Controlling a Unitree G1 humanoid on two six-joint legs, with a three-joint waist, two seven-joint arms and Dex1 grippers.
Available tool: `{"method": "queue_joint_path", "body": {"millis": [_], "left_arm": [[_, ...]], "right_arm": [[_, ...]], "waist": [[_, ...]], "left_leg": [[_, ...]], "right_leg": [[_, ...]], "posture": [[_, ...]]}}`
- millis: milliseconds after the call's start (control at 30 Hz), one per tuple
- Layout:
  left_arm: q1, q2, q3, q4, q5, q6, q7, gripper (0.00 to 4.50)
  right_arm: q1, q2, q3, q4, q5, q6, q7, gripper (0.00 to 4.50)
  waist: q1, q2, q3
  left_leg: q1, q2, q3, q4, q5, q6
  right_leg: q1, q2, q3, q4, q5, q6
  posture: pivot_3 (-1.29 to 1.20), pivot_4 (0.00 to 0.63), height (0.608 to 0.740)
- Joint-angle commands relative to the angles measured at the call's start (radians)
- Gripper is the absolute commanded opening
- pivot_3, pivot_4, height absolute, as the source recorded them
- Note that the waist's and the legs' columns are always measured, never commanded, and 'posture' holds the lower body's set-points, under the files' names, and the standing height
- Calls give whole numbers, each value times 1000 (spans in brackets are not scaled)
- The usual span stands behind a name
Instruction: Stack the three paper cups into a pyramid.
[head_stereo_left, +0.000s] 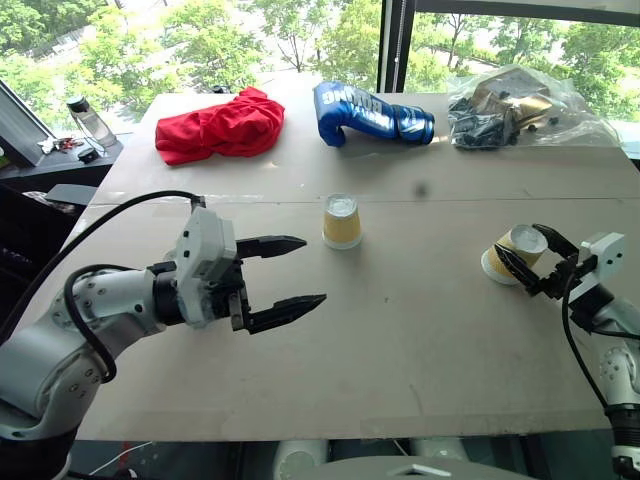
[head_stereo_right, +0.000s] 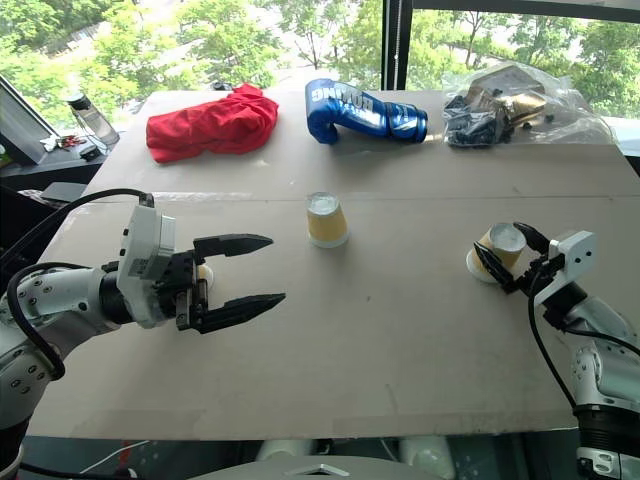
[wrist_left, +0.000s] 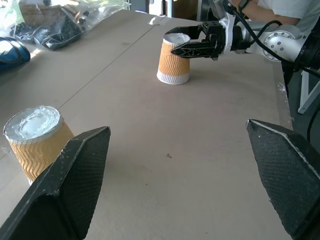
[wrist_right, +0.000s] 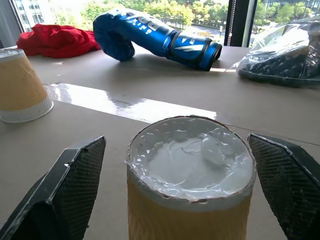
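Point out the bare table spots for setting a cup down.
Bare board lies between the upside-down yellow-tan paper cup at centre and the cup between the right gripper's open fingers, and along the near edge. The far edge is crowded: red cloth, blue boxing glove, clear plastic bag.

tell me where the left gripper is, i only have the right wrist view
Observer: The left gripper hangs over the left side of the table, fingers open, nothing in them.
Operator: is the cup between my right fingers off the table yet
Observer: No. The left wrist view shows that cup standing rim-down on the table, with the right gripper open around its upper part.
Operator: and the other cup i see, is the left gripper on it
Observer: No. The middle cup stands upside down at the table's centre, just past the left fingertips with a clear gap between them.
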Motion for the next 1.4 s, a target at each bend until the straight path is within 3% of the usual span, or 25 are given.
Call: {"method": "queue_joint_path", "body": {"millis": [33, 300, 467, 500, 967, 1400], "left_arm": [[-3, 4, 37, -36, -24, -5, 3, 4470], [9, -7, 35, -33, -5, -13, 1, 4470], [14, -11, 38, -32, 0, -16, 0, 4500], [15, -11, 38, -32, 0, -17, 0, 4500], [158, -60, 136, -47, -2, -11, 58, 4500], [227, -63, 199, -96, -22, -7, 92, 4500]], "right_arm": [[-18, -7, -1, -28, 9, 14, 7, 4500], [-34, -4, -2, -3, 13, 6, 33, 4500], [-34, -3, -3, -1, 13, 4, 42, 2306], [-34, -3, -4, 0, 13, 3, 43, 2204], [-165, 70, 200, -91, -68, 104, -20, 2204], [-330, 145, 332, -26, -118, 225, -20, 2204]], "waist": [[-1, 0, 0], [-2, -1, 1], [-2, -1, 1], [-2, -1, 1], [-4, -3, 3], [-4, -6, 5]], "left_leg": [[0, 0, 0, 0, 0, 0], [0, 0, 0, 0, 0, 0], [0, 0, 0, 0, 0, 0], [0, 0, 0, 0, 0, 0], [-1, 1, 1, 0, 0, 0], [-3, 1, 1, 1, 0, 0]], "right_leg": [[0, 0, 0, 0, 0, 0], [0, 0, 0, 1, 0, 0], [0, 0, 0, 1, 0, 0], [0, 0, 0, 1, 0, 0], [-4, 1, 1, 5, 0, 0], [-7, 0, 1, 6, 0, 0]], "posture": [[0, 150, 740], [0, 150, 740], [0, 150, 740], [0, 150, 740], [0, 150, 740], [0, 150, 740]]}}
